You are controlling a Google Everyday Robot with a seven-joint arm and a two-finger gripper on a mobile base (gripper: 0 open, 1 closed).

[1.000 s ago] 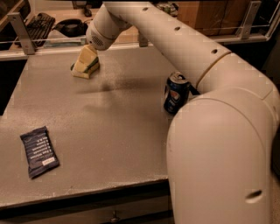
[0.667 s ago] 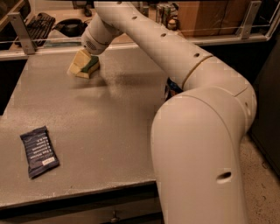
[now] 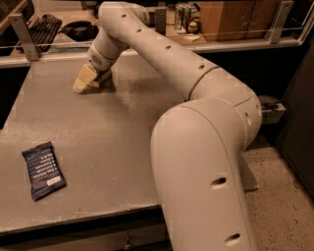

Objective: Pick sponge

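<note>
My gripper (image 3: 88, 79), cream-yellow and padded, is down at the grey table's (image 3: 108, 142) far left part, touching or almost touching the surface. A small dark patch (image 3: 105, 77) shows right against its right side; it may be the sponge's green top, but I cannot tell. No other part of the sponge shows; the rest is hidden by the gripper. My white arm (image 3: 196, 112) reaches across the picture from the lower right to the gripper.
A dark blue snack packet (image 3: 43, 169) lies flat near the table's front left. Behind the table runs a shelf with a rail post (image 3: 19, 29), a keyboard (image 3: 43, 27), a black object (image 3: 78, 29) and cans (image 3: 184, 14). The floor (image 3: 279, 196) is at right.
The gripper has moved a little down and left onto the table's far left. The arm has moved left in the view and hides the soda can that showed at the right.
</note>
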